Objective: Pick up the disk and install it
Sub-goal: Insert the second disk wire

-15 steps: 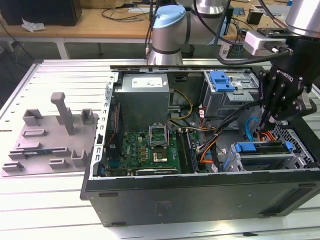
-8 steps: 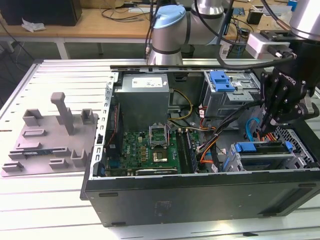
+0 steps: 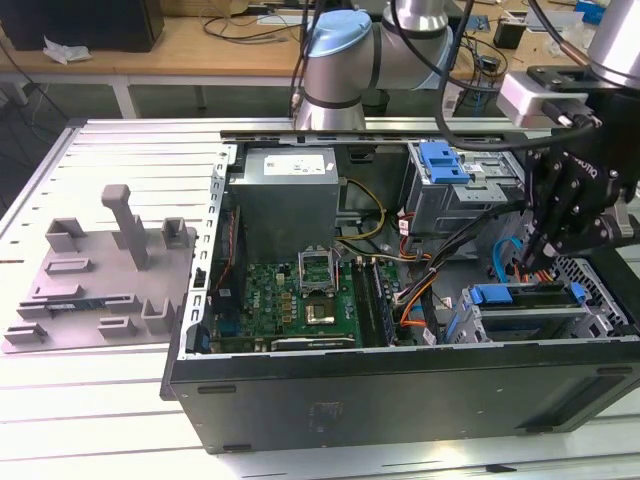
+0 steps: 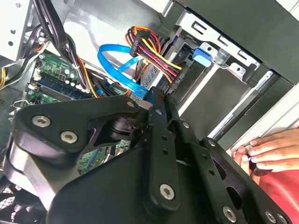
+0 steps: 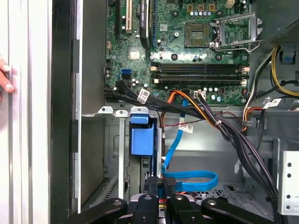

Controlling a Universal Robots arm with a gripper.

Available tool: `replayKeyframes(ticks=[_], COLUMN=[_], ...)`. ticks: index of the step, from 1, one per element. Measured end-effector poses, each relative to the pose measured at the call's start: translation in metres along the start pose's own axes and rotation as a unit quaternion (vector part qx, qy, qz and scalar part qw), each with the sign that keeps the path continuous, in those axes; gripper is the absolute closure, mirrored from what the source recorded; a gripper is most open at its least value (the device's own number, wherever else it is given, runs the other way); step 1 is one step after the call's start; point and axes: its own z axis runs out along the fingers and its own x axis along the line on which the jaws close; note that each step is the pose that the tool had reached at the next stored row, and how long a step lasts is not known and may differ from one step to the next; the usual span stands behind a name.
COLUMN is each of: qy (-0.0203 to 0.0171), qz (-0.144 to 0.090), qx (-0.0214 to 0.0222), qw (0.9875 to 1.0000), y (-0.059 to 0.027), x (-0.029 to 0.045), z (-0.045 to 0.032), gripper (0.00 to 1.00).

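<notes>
— Pincer?
— Narrow: fingers drawn almost together, something thin between them, low inside the computer case.
— And the disk?
— Just beyond the fingertips, on edge in the case's bay, with a blue cable looping beside it.
— Farther in?
— The motherboard, then the drive cage by the case's far wall. A hand rests on the case's rim.

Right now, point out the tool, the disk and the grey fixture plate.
tool (image 3: 535, 258), exterior view, between its fingertips.
disk (image 3: 520, 296), exterior view, blue carrier frame.
grey fixture plate (image 3: 90, 300), exterior view, flat base.
</notes>
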Motion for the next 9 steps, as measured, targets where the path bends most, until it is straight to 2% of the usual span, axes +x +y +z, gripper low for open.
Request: replayKeyframes(ticks=[3, 9], qy=[-0.0077, -0.0187], qz=[0.0, 0.001], qx=[0.0, 0.0], qw=[1.0, 0.9998], y=[0.0, 0.0], x=[0.004, 0.0095], z=[0.0004, 0.0007], gripper=[0.84, 0.84])
